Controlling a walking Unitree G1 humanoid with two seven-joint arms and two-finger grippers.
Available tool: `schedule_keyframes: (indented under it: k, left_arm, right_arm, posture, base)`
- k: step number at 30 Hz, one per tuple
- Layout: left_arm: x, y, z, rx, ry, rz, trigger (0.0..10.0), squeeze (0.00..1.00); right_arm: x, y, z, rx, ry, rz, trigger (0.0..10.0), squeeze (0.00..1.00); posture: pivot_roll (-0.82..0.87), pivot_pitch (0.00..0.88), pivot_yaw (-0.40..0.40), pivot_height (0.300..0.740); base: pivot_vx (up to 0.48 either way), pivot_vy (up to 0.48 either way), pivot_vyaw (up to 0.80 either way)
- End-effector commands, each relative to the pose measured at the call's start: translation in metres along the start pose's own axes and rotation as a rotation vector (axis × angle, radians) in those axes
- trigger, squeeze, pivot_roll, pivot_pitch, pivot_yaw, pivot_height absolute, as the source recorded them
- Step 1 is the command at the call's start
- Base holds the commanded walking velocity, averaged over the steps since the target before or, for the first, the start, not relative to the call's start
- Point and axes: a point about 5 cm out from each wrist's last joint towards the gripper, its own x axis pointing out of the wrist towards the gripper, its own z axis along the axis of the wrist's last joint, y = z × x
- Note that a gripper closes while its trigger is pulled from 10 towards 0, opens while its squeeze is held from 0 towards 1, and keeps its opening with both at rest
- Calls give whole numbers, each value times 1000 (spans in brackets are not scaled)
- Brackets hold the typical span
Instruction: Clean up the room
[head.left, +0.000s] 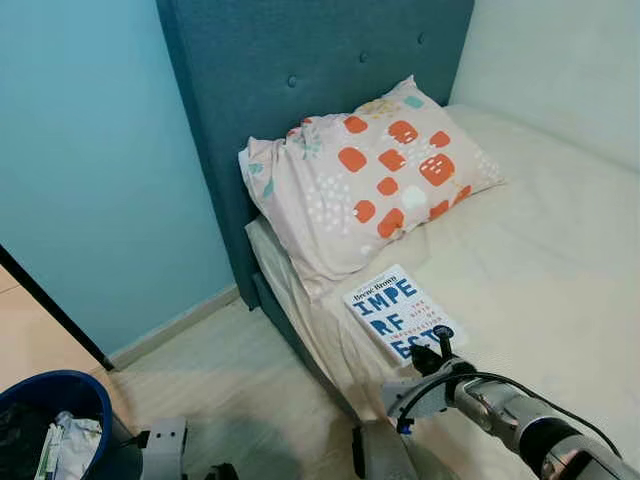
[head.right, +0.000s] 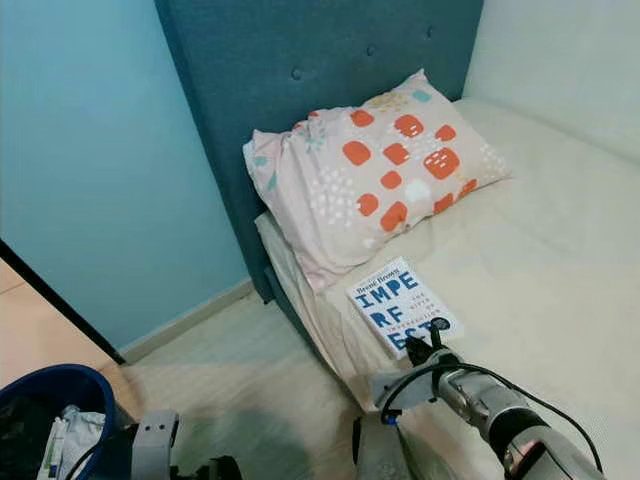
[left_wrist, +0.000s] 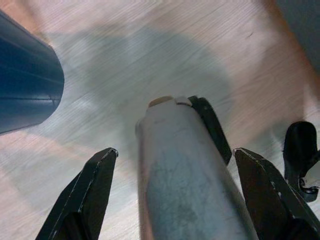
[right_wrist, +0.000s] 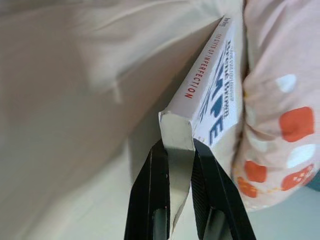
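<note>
While the right pincer (right_wrist: 176, 165) pinches the near corner of the book (head.left: 394, 310), both black fingers (right_wrist: 150, 200) press on the cover and underside, so the grip looks set. Book lies tilted on the bed (head.left: 560, 260), near end raised, directly ahead of this pincer, near the mattress edge. Long axis runs straight away from the pincer toward the pillow (head.left: 370, 175); spine with red lettering on one side of the fingers, cover title on the other. Far end of the book sits just beside the pillow, touching or nearly so, cannot tell which.

Right arm is clearly the nearer one. Left pincer (left_wrist: 175, 190) hangs low over the wooden floor (left_wrist: 150, 60), fingers spread wide, pinching nothing, a grey cylindrical robot part between them. Blue bin (head.left: 50, 410) sits just beside the left pincer, paper waste inside.

Judgement: coming move is a lift and pull back along the book's long axis, away from the pillow. Corner-only hold means the book may sag or pivot when raised.

Beyond the pillow stands the teal headboard (head.left: 300, 60), with the blue wall (head.left: 90, 150) off to its left.
</note>
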Motion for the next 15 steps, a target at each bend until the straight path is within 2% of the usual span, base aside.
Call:
schedule_keyframes:
  k: [1,2,5,6,7,9,10,12,15]
  left_arm:
    - [-6,-23,-43,-7,154,-53,10000,0]
    - [-7,-27,-46,-7,158,-58,10000,0]
    - [-7,-27,-47,-7,159,-59,10000,0]
    - [-10,-17,-50,-10,162,-48,10000,0]
    - [-10,-17,-50,-10,162,-48,10000,0]
    - [-16,8,-52,-17,162,-20,10000,0]
    - [-16,8,-52,-17,162,-20,10000,0]
    - [-18,20,-51,-18,161,-7,10000,0]
    - [-18,20,-49,-17,159,-7,10000,0]
  right_arm:
    - [5,-10,9,-44,-61,-40,10000,0]
    - [6,-11,13,-74,-92,-43,10000,0]
    - [6,-11,13,-81,-97,-44,10000,0]
    - [5,-9,15,-115,-126,-18,10000,0]
    - [5,-9,15,-115,-126,-18,10000,0]
    - [4,-5,15,-179,-171,28,10000,0]
    - [4,-5,15,-179,-171,28,10000,0]
    - [2,-4,13,-226,-186,48,10000,0]
    - [1,-4,10,-247,-180,51,10000,0]
  posture:
    - [-195,180,-1,602]
    - [-192,184,-4,602]
    - [-192,184,-4,602]
    - [-184,200,-15,602]
    - [-184,200,-15,602]
    - [-185,206,-16,602]
    - [-185,206,-16,602]
    - [-184,208,-16,602]
    - [-185,210,-15,602]
  base:
    - [0,0,0]
    - [0,0,0]
    - [0,0,0]
    - [0,0,0]
    - [0,0,0]
    - [0,0,0]
    - [0,0,0]
    - [0,0,0]
    - [0,0,0]
